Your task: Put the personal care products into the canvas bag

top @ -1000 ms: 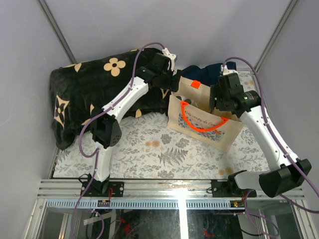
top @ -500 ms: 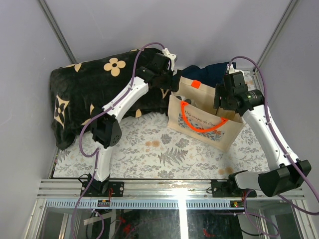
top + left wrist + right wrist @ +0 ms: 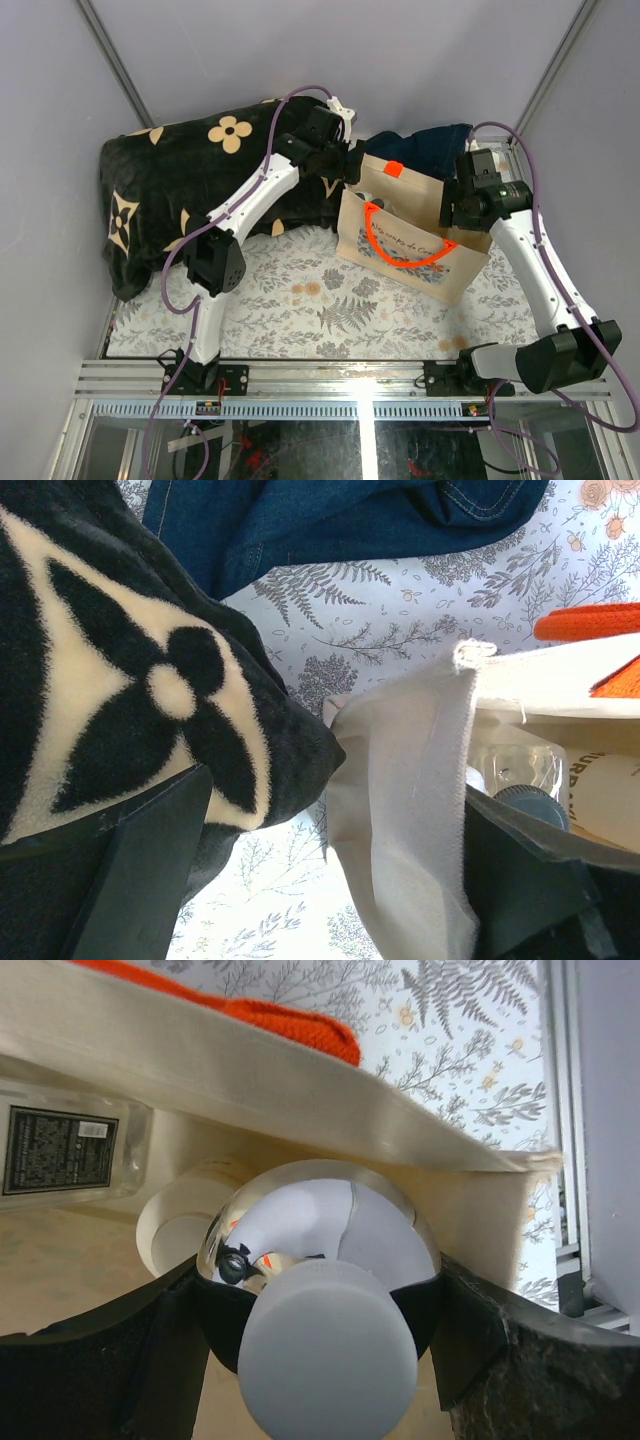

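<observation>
well, right fingers hold faceted bottle, seemingly inside canvas bag

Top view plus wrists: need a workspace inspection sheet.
Surface: floral tablecloth, nothing spilled.
Job's things: canvas bag upright, open; clear bottle, white bottle and beige jar inside; faceted bottle held at its mouth.
Clutter: black blanket left, navy cloth behind the bag.
End effectors: left end effector open, astride the bag rim; right end effector shut on the faceted bottle.
Cables: purple cables looped along both arms.
Surroundings: grey walls, metal frame at the near edge.
</observation>
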You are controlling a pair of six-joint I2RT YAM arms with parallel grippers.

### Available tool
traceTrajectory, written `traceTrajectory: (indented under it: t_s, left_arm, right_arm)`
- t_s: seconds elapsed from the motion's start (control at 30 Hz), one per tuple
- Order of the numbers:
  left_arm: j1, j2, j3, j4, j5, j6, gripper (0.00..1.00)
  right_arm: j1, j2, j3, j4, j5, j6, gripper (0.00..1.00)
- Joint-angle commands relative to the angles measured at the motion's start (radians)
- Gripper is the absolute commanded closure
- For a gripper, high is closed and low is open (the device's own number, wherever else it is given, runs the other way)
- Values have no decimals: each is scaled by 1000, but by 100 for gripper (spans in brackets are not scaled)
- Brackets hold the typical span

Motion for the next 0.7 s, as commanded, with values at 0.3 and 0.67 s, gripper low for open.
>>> traceTrajectory:
  t_s: [0.3, 0.67]
  left_arm:
    - [8, 33, 9, 14, -7, 4, 14]
    - [8, 39, 22, 15, -6, 2, 14]
  right_arm:
    - [-20, -52, -238, 212, -60, 6, 100]
    - [-20, -46, -390, 321, -85, 8, 100]
